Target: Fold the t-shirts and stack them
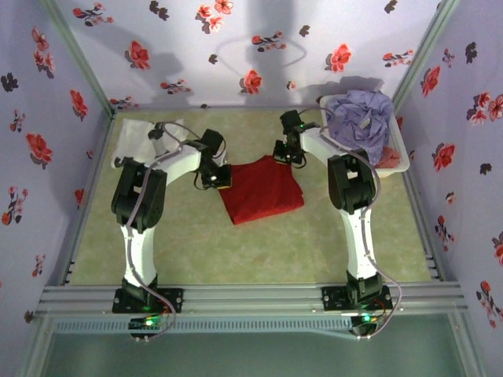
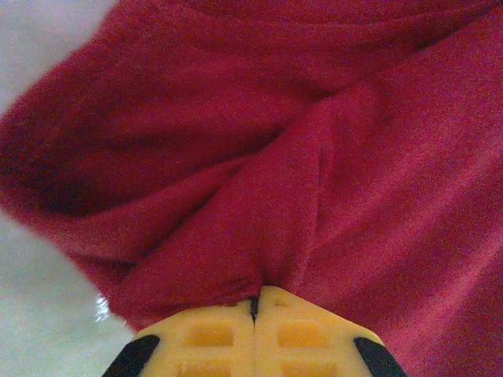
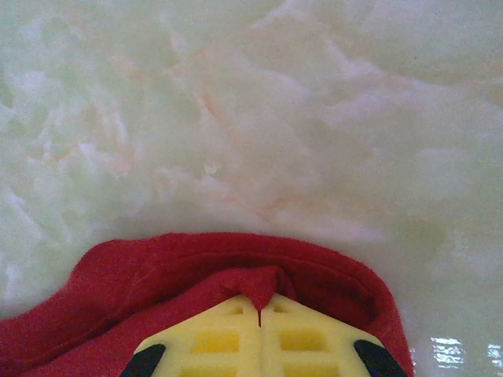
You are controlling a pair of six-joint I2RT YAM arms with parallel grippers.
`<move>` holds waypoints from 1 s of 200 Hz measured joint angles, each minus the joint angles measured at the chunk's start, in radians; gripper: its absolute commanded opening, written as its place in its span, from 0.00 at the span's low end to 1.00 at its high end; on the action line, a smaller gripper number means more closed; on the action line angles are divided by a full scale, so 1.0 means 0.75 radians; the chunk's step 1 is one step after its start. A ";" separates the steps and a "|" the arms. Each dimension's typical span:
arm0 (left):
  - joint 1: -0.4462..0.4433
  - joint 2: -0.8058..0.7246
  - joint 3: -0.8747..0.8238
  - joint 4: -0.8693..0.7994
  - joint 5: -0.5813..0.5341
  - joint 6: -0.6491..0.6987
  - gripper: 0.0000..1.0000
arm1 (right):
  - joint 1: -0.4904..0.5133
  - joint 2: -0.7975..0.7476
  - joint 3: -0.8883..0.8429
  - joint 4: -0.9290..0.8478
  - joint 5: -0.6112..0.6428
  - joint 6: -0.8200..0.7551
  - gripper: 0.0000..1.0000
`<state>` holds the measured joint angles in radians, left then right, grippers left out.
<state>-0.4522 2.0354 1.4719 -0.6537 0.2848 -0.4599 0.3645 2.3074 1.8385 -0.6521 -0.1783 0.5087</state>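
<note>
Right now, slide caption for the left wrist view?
Left fingers pinched shut on a raised fold of the red t-shirt, pale tabletop beside it.

Bright red t-shirt point(image 1: 262, 191), folded into a rough slanted rectangle, lying flat in the middle, its far and left edges puckered into small ridges, white t-shirt point(image 1: 135, 135) rumpled at the far left, pale lavender t-shirt point(image 1: 360, 118) heaped loosely at the far right
</note>
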 measured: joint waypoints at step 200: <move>0.233 0.314 0.444 -0.235 -0.043 0.175 0.03 | -0.016 -0.119 -0.204 0.119 -0.037 -0.040 0.00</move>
<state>-0.2775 2.2707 1.8050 -0.8299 0.2527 -0.3283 0.3523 2.2185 1.6852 -0.5629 -0.2058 0.4789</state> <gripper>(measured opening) 0.063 0.065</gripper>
